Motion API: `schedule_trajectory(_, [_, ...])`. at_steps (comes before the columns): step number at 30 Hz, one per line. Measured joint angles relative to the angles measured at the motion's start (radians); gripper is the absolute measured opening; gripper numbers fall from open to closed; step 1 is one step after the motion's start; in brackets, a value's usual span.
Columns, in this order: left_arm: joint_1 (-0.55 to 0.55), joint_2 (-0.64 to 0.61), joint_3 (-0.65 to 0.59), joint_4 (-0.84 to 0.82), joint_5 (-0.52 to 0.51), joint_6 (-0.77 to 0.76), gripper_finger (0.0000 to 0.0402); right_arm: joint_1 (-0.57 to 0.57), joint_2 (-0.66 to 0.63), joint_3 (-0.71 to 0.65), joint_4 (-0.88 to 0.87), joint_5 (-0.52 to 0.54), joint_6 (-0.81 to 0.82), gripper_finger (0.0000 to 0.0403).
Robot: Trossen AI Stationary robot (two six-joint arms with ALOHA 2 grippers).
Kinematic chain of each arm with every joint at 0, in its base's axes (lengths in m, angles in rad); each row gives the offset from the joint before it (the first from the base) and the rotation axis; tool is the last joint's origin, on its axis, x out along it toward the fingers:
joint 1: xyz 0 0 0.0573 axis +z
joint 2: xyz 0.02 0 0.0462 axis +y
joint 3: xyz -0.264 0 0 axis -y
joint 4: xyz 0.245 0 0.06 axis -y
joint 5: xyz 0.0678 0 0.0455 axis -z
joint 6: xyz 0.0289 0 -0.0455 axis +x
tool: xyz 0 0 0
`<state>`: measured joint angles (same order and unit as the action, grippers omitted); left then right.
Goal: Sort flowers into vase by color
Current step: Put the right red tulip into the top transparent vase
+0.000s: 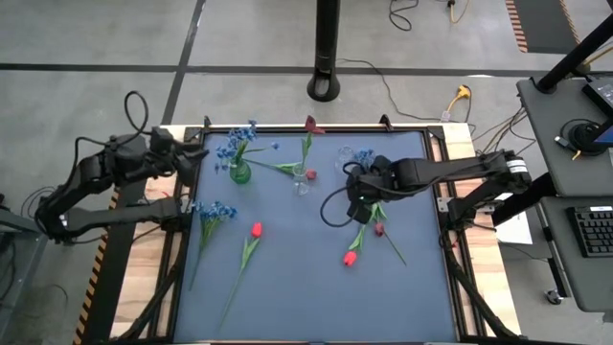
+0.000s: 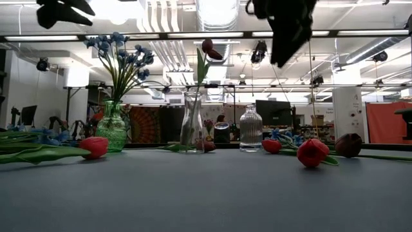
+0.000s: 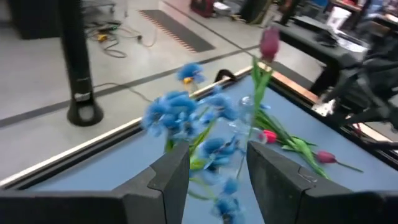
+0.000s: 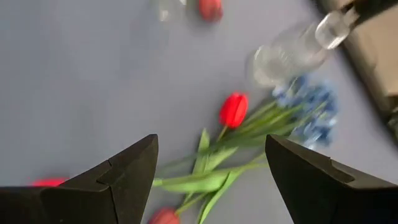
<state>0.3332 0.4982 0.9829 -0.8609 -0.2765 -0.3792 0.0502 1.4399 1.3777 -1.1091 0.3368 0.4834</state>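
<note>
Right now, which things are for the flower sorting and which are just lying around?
For the job:
- blue-blossomed flowers in the green glass vase
- red tulip in the clear glass vase
- empty ribbed clear bottle vase
- loose red tulips on the table

Just lying about:
- yellow cable plug on the floor
- black keyboard

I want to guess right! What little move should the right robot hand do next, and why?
Probably lower toward the front red tulip. The right gripper hangs open above the red tulip-like flowers with green stems lying on the blue-grey table mat, not touching any. One red bud already stands in the clear glass vase, so these likely follow.
</note>
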Motion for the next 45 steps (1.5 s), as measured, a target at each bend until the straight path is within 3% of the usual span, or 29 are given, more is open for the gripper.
schedule_trajectory(3, [-0.007,0.026,0.020,0.015,0.014,0.037,0.0143,-0.017,0.000,-0.061,0.019,-0.109,0.004,0.0288])
schedule_trajectory(7, [-0.014,0.059,0.085,0.022,0.024,0.094,0.0143,-0.009,0.000,-0.133,0.035,-0.261,-0.242,0.0288])
schedule_trajectory(10, [-0.028,0.085,0.117,0.045,0.034,0.124,0.0143,0.014,0.002,-0.190,0.103,-0.295,-0.381,0.0286])
schedule_trajectory(16, [-0.074,0.122,0.095,0.174,0.147,0.163,0.0143,0.066,0.002,-0.302,0.260,-0.293,-0.507,0.0272])
schedule_trajectory(23, [-0.122,0.155,0.127,0.268,0.147,0.198,0.0143,0.110,0.025,-0.371,0.367,-0.291,-0.534,0.0253])
schedule_trajectory(36, [-0.264,0.288,0.231,0.362,0.133,0.226,0.0143,0.135,0.186,-0.370,0.371,-0.205,-0.598,0.0217])
schedule_trajectory(45, [-0.403,0.414,0.317,0.360,0.098,0.241,0.0143,0.135,0.199,-0.370,0.359,-0.194,-0.615,0.0147])
